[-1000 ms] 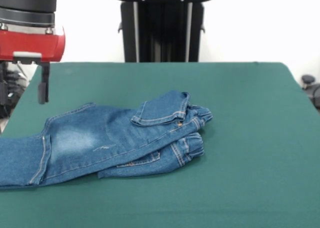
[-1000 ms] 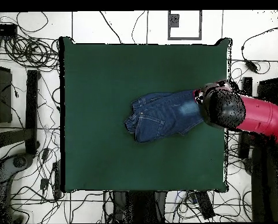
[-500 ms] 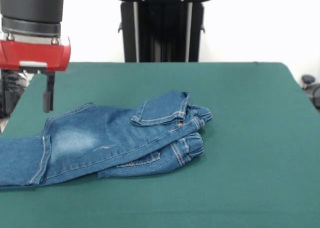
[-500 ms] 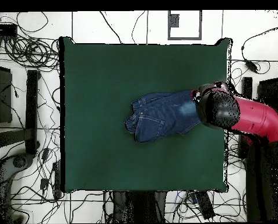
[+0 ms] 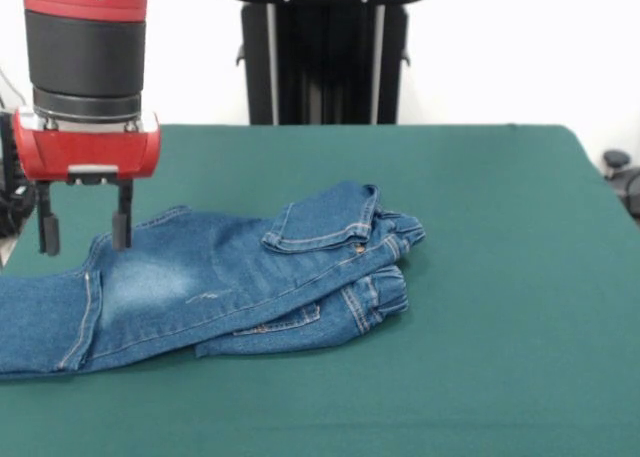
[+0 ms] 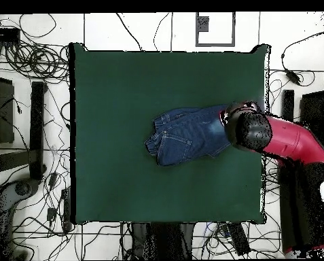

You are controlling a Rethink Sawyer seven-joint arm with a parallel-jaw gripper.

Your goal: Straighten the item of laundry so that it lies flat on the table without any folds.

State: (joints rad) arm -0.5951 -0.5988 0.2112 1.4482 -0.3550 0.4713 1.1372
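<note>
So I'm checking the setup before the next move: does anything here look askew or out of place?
Yes, the jeans are bunched: the waist end is folded over on itself, one layer stacked on another, and the leg end runs past the table edge. The open pincer hangs over that leg end. Nothing looks spilled or damaged.

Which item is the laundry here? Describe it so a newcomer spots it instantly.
Start at the dark green table. Toward its edge under the red arm's open gripper lies the item of laundry: small blue jeans, waist end bunched and folded. It is the only cloth there, with pale faded patches and orange stitching.
</note>
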